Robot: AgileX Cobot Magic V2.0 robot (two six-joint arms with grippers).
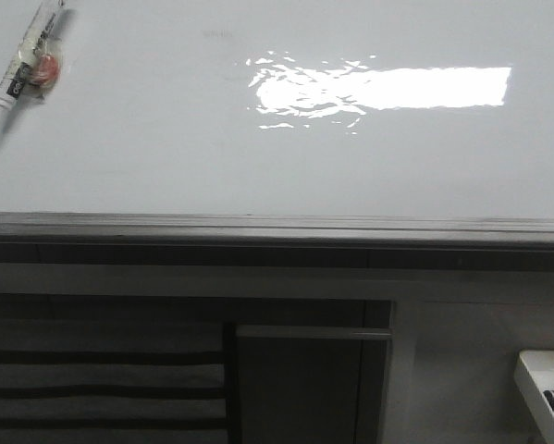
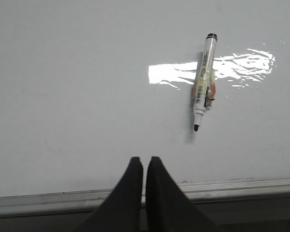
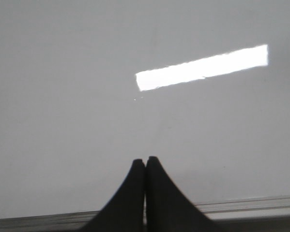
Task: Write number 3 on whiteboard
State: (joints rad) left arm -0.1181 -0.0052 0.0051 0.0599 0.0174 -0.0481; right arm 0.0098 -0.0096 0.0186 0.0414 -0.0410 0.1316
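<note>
White and unmarked, the whiteboard (image 2: 62, 96) carries no number 3 yet, so the left pincer (image 2: 145, 166), jaws pressed together and empty, should open and reach ahead and rightward to the uncapped marker (image 2: 203, 82), while the right pincer (image 3: 145, 166) hangs closed, empty.

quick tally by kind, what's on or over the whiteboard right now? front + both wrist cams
Whiteboard: 1
Marker, uncapped, lying on the board: 1
Grippers, both shut and empty: 2, the left gripper and the right gripper
Number 3 strokes: 0
Total: 4
</note>
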